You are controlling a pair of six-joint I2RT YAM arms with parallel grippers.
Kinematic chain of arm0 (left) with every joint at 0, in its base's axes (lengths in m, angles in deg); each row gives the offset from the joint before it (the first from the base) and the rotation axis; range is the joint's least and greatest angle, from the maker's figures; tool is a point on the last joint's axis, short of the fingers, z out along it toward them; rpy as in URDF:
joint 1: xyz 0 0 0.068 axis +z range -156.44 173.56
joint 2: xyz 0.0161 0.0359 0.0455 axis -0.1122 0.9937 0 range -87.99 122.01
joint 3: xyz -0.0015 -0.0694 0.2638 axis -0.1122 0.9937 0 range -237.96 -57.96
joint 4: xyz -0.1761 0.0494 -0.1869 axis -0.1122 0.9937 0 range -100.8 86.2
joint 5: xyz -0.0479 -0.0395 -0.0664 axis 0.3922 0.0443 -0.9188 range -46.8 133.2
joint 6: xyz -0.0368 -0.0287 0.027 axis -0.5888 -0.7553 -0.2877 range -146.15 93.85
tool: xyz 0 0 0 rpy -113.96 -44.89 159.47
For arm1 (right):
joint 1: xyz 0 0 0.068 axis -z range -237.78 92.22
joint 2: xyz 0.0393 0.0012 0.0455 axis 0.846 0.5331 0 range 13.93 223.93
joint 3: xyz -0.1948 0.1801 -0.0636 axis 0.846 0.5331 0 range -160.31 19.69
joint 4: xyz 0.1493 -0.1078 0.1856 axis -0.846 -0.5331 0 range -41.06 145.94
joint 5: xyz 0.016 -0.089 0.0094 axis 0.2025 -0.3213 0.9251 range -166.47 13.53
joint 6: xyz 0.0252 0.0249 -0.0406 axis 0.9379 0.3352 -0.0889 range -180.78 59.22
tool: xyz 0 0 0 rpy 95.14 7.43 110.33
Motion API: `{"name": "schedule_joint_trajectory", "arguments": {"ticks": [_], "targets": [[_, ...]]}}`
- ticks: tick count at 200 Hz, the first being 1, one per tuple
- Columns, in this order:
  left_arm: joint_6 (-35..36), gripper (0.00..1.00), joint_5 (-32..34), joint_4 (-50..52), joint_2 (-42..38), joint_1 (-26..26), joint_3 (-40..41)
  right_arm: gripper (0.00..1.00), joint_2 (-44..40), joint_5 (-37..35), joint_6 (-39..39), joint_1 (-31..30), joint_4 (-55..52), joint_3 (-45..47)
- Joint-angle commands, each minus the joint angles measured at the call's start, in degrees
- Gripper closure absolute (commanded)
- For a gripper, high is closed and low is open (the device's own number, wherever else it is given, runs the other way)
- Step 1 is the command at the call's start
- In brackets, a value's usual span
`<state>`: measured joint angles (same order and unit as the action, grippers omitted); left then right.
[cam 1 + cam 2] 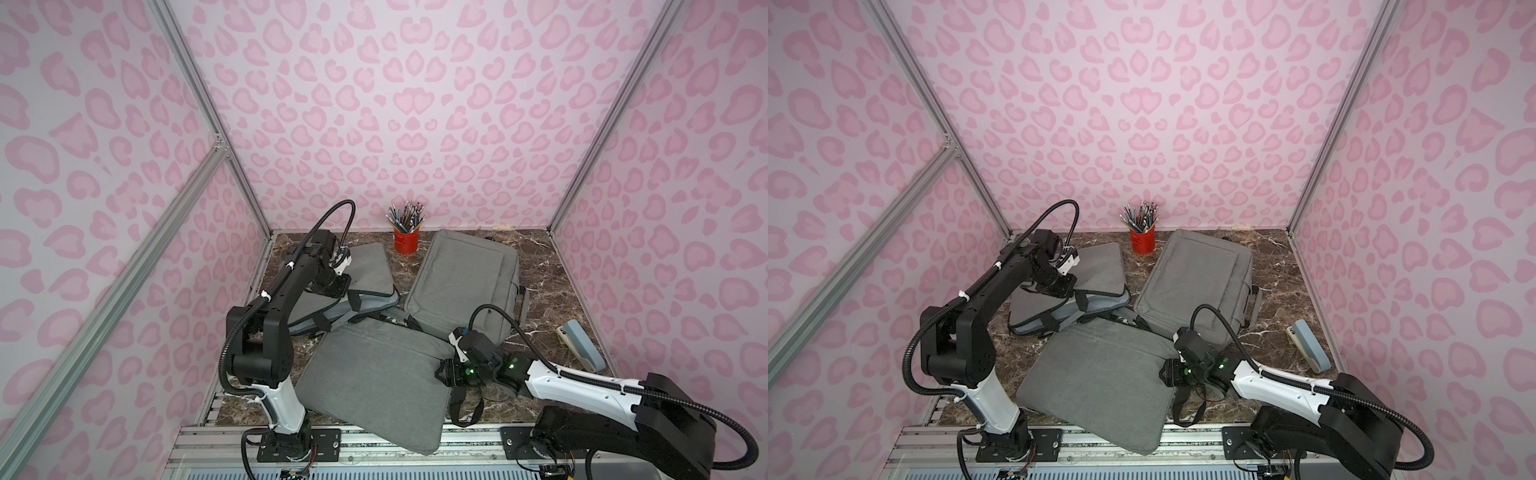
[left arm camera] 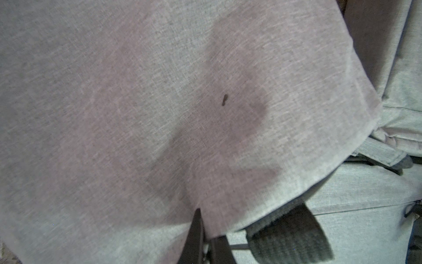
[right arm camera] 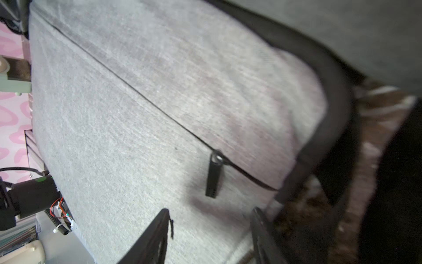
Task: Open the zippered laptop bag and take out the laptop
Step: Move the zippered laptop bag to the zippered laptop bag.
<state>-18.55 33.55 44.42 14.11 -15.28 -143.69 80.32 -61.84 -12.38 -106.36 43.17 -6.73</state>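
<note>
Matt woven grey cloth bag

Dark marble-patterned tabletop. Lying directly on it are three grey laptop bags: near bag, overhanging the front edge; rear bag, to the right; left bag. Red pencil cup stands upright by the back wall. Blue-grey stapler lies near the right edge.
</note>
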Motion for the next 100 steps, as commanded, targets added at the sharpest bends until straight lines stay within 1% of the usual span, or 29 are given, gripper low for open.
{"name": "schedule_joint_trajectory", "arguments": {"ticks": [1, 21, 47, 67, 100], "targets": [[-0.2, 0.98, -0.5, -1.1, 0.3, 0.1, -0.2, 0.40, -1.7, -2.6, -0.8, 1.3, -7.0, 1.0], [-0.4, 0.98, -0.8, -1.2, 0.6, 0.1, -0.5, 0.40, -2.4, -2.1, -0.4, 1.9, -5.6, 1.5], [-0.6, 0.98, -1.1, -1.1, 1.1, 0.1, -0.8, 0.39, -0.2, 1.5, 0.6, 1.9, -0.2, 3.0], [-0.4, 0.99, -0.9, -1.0, 1.1, 0.1, -0.7, 0.39, -0.2, 1.5, 0.5, 2.0, 0.9, 2.1], [-0.3, 0.99, -0.9, -1.0, 1.2, 0.1, -0.7, 0.40, -0.3, 4.6, 3.3, 3.1, 6.7, 3.7]]}}
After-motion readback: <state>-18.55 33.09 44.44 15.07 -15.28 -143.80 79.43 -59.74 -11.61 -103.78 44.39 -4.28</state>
